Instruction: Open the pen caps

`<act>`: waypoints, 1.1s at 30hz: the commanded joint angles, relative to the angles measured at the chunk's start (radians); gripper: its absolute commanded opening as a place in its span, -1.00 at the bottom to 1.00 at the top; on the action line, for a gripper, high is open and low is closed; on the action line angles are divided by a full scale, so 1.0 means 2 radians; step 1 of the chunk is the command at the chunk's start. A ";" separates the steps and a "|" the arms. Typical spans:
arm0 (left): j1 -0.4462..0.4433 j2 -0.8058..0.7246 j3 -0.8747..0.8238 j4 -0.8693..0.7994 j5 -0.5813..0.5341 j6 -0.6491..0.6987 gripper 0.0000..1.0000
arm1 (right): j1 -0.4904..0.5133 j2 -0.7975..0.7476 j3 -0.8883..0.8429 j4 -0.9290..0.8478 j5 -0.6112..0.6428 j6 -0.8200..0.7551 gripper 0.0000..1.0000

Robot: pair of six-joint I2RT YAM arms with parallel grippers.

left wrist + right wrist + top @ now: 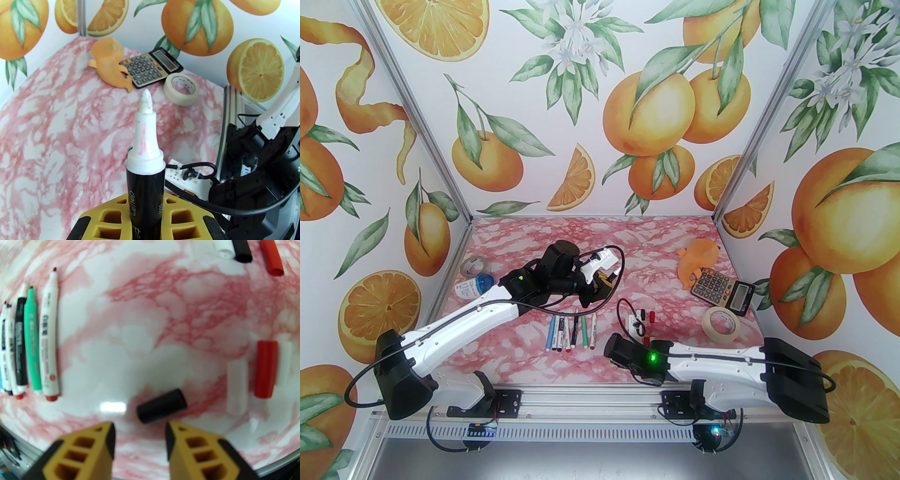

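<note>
Clamping a black-barrelled pen (144, 187) in the left gripper (145, 211), jaws closed on the barrel at the bottom centre of the left wrist frame, white nib bare and pointing up toward mid-frame, no cap on it. Hovering with the right gripper (139, 429) at the bottom centre of the right wrist frame, jaws apart and holding nothing, a black cap (161, 406) lying loose on the table (140, 333) just above the fingertips in the frame. Showing more loose caps to the right: a white cap (237, 386) beside a red cap (266, 369), with others at the upper right corner. Showing a row of pens (30, 340) along the left edge, lying side by side, nibs exposed where sharp enough to tell; leftmost ones too blurred to be sure.

Reads as the close of one uncapping: cap off and down, pen in hand. Probably calls next for tilting the held pen from upright to flat, lowering it beside the row, and opening gently so as not to roll it into its neighbours. Calls also for lifting the right gripper away without nudging the black cap. Seemingly little left of the task.
</note>
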 commanded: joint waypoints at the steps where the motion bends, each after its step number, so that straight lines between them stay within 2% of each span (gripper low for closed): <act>1: -0.004 -0.011 -0.003 -0.002 -0.002 0.008 -0.86 | 0.000 0.010 -0.007 0.015 0.016 0.011 -0.15; 12: -0.008 -0.012 -0.003 -0.002 0.000 0.011 -0.85 | -0.022 0.017 -0.012 0.038 0.022 0.000 -0.17; 25: -0.010 -0.011 -0.002 -0.005 0.000 0.014 -0.85 | -0.033 0.053 0.016 -0.002 0.049 -0.024 -0.35; 33: -0.013 -0.010 -0.002 -0.005 0.000 0.014 -0.84 | -0.035 0.047 0.033 -0.058 0.076 -0.046 -0.45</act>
